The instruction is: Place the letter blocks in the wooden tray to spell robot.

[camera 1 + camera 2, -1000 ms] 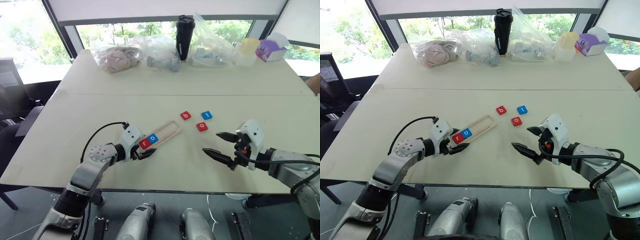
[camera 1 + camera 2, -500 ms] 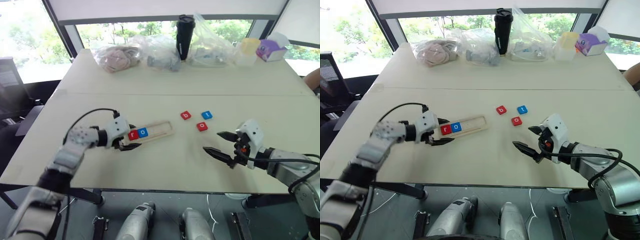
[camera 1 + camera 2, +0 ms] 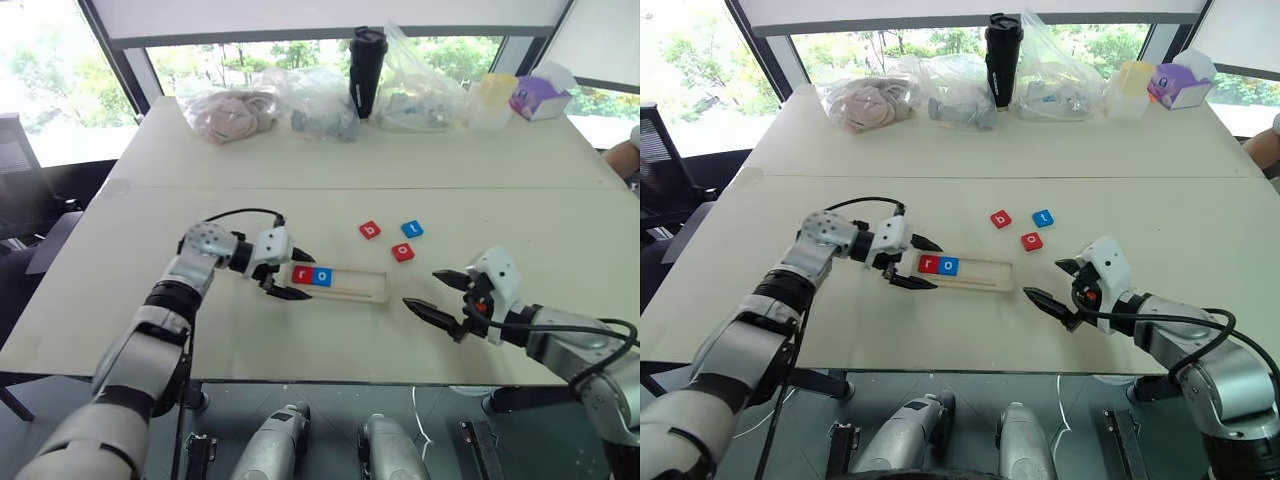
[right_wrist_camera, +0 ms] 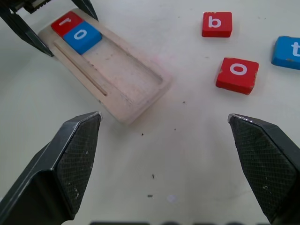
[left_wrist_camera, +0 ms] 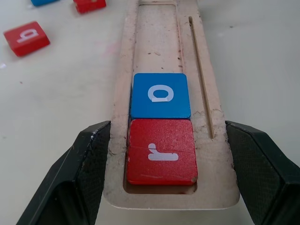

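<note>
The wooden tray [image 3: 352,287] lies crosswise in front of me. A red r block [image 3: 302,275] and a blue o block [image 3: 322,277] fill its left end. My left gripper [image 3: 291,276] is shut on that end, one finger [image 5: 89,164] against each long side of the tray [image 5: 159,28]. Beyond the tray's right end, three loose blocks lie flat on the table: red b [image 3: 370,230], blue t [image 3: 412,229] and red o [image 3: 403,252]. My right gripper [image 3: 423,288] hovers open just right of the tray, holding nothing.
Along the table's far edge [image 3: 350,100] stand plastic bags [image 3: 235,112], a black bottle [image 3: 367,72], a yellow container [image 3: 497,95] and a purple box [image 3: 535,98]. A person's arm [image 3: 628,152] shows at the right edge. A dark chair [image 3: 20,170] stands at the left.
The tray has swung from a diagonal lie to crosswise, its left end gripped by my left gripper, whose arm has re-posed. The right gripper has stayed put.
</note>
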You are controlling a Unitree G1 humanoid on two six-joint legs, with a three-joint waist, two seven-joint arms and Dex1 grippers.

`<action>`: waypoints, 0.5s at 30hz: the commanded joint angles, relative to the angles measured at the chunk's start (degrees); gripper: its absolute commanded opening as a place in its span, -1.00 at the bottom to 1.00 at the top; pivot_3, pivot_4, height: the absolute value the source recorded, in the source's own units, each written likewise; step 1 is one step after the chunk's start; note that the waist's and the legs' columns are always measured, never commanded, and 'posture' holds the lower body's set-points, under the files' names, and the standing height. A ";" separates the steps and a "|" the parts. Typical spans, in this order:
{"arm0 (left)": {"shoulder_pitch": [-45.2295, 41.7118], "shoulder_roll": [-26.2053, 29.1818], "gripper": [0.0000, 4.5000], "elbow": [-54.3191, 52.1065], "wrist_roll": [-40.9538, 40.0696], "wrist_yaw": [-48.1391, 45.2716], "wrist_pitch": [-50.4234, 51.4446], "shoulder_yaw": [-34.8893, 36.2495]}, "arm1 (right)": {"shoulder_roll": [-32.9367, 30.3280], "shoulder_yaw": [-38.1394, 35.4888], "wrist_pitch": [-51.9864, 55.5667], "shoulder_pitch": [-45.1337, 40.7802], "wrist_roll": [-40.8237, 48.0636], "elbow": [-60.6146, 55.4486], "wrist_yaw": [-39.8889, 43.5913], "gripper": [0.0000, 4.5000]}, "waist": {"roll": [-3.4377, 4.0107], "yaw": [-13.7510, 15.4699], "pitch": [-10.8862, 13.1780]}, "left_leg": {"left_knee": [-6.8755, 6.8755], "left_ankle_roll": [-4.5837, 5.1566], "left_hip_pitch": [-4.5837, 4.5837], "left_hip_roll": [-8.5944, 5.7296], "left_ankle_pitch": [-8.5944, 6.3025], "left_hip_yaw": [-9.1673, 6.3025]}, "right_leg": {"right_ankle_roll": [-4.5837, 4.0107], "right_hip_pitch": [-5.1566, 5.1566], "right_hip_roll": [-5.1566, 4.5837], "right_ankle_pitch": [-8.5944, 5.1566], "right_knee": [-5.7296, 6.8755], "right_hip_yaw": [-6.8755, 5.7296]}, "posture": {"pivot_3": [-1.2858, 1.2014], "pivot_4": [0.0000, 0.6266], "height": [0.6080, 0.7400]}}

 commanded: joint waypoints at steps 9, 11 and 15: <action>-5.20 -1.62 0.98 8.80 4.42 3.32 -6.47 1.61 | 0.07 -1.39 0.01 -0.62 1.15 -3.49 -1.20 1.00 | -0.01 0.16 0.00 | 0.28 0.03 0.03 -0.01 -0.03 -0.02 | 0.11 0.00 0.01 0.06 -0.05 -0.03 | 0.03 -0.52 1.00; -5.09 -1.41 0.98 7.59 2.89 1.53 -5.22 2.79 | 0.03 -1.27 -0.06 -1.01 1.23 -3.18 -1.17 1.00 | -0.01 0.17 0.00 | 0.26 0.04 0.01 -0.01 -0.02 -0.02 | 0.12 0.00 0.01 0.06 -0.03 -0.04 | 0.03 -0.52 1.00; -4.01 1.12 0.98 0.53 -1.22 -5.87 2.32 4.85 | 1.13 -0.88 -0.07 -3.82 2.15 -1.69 -1.37 1.00 | -0.02 -0.22 0.01 | 0.27 0.04 -0.06 -0.01 -0.02 -0.02 | 0.12 -0.01 0.03 0.07 -0.02 -0.03 | 0.03 -0.52 1.00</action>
